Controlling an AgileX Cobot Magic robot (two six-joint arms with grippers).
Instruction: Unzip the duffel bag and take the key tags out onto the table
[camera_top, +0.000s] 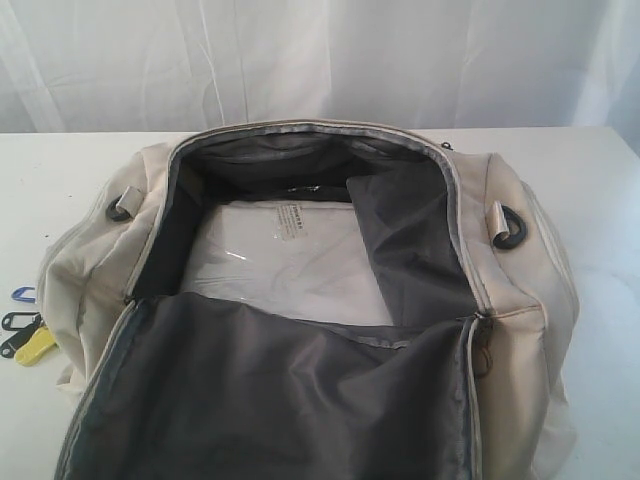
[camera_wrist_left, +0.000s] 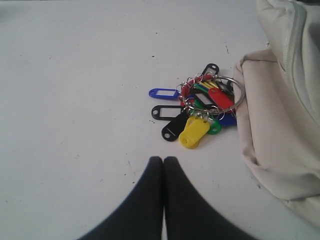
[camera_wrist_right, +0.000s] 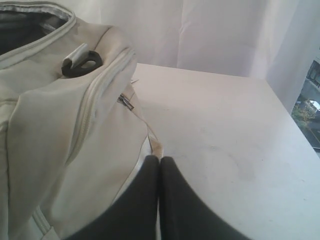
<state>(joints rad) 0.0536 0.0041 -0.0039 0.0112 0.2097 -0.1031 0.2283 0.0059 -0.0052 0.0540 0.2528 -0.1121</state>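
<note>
Yellow, black key tags (camera_top: 24, 332) — in plain view beside duffel bag (camera_top: 530, 330).

You're probably in a lab-style recording bay: a plain white curtain (camera_top: 300, 60) hangs behind the wide white table (camera_top: 600, 200).

Cream duffel bag (camera_top: 520, 300), dark grey inside; key tags (camera_wrist_left: 200, 112) yellow, green, red, blue, black; white table (camera_wrist_left: 75, 100).
</note>
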